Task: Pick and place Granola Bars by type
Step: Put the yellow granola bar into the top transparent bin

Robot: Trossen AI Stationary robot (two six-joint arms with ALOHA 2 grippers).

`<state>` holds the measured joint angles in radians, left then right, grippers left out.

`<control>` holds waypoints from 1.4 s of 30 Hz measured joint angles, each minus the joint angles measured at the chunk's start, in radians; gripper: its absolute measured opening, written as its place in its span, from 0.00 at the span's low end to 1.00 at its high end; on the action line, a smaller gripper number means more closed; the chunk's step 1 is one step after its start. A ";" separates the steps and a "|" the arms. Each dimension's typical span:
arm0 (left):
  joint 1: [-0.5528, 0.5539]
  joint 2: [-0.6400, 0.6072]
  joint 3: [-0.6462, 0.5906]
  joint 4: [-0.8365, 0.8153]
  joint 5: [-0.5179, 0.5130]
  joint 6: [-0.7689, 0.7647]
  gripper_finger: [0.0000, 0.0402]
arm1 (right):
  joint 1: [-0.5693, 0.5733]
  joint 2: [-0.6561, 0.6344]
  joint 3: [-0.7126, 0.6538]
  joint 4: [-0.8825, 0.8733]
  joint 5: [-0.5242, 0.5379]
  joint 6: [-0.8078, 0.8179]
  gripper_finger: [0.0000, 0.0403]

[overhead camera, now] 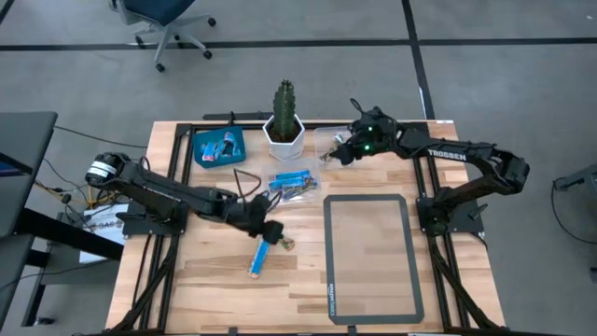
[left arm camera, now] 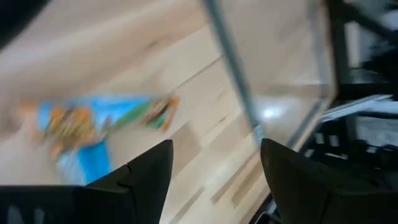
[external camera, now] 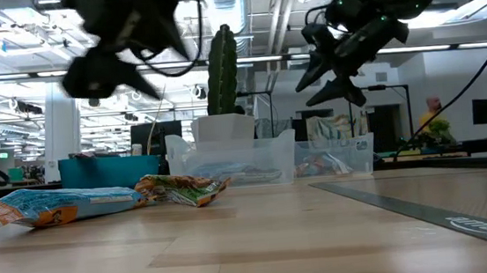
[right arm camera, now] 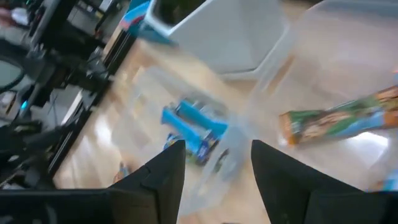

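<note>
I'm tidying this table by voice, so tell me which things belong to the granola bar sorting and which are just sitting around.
Part of the job:
- light blue bar on the wood near the left gripper
- bars in the middle clear container
- bar in the clear container under the right gripper
- blue tray holding bars

Just lying about:
- potted cactus
- grey-framed mat

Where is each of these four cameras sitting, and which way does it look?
High view: above, looking straight down on the table and both arms.
Low view: at tabletop height, looking level across; both arms hang in from above.
Left wrist view: on the left arm, past its open left gripper at a light blue bar.
Right wrist view: on the right arm, past the right gripper into a clear container.
Shared: the cactus shows in high and low views.
</note>
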<state>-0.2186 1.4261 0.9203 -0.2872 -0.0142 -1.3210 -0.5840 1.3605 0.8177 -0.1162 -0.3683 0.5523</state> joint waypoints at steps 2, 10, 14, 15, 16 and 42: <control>-0.040 0.000 0.000 -0.053 -0.030 -0.061 0.59 | 0.030 0.000 0.000 0.001 0.000 0.009 0.42; -0.162 0.001 0.000 -0.270 -0.130 -0.300 0.59 | 0.139 0.000 0.000 0.097 0.002 0.067 0.40; -0.185 0.037 0.000 -0.293 -0.124 -0.316 0.59 | 0.181 0.000 0.000 0.157 0.003 0.101 0.38; -0.187 0.053 0.000 -0.286 -0.111 -0.316 0.59 | 0.190 0.000 0.000 0.166 0.003 0.104 0.38; -0.186 0.070 0.000 -0.286 -0.101 -0.316 0.59 | 0.198 0.000 0.000 0.171 0.003 0.109 0.38; -0.189 0.303 0.004 -0.200 -0.034 -0.276 0.57 | 0.303 0.000 0.000 0.185 0.003 0.178 0.33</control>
<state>-0.4072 1.7287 0.9245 -0.4869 -0.0481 -1.5974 -0.2813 1.3605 0.8177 0.0688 -0.3653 0.7307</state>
